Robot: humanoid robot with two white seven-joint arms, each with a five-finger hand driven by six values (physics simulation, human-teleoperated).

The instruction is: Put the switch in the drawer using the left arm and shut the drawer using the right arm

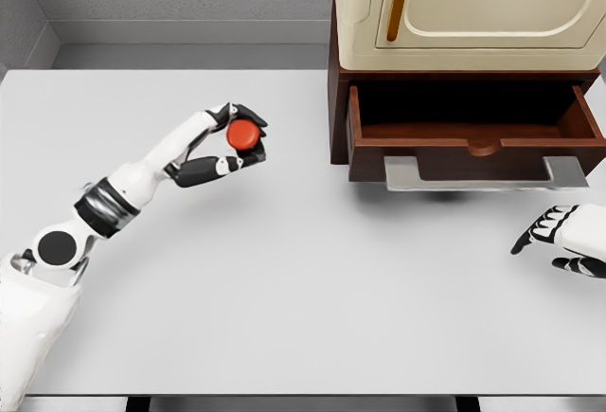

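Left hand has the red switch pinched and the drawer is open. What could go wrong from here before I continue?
1. The switch sits only between the fingertips of the left hand, so it may slip out during the carry across the table.
2. The drawer lies under the cabinet, with a raised front lip; a low approach could clip it.
3. The right hand rests open near the drawer handle; moving early could shut the drawer on the left hand.

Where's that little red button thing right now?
In the head view, the red switch is held in the left hand, left of the open drawer, not yet inside it.
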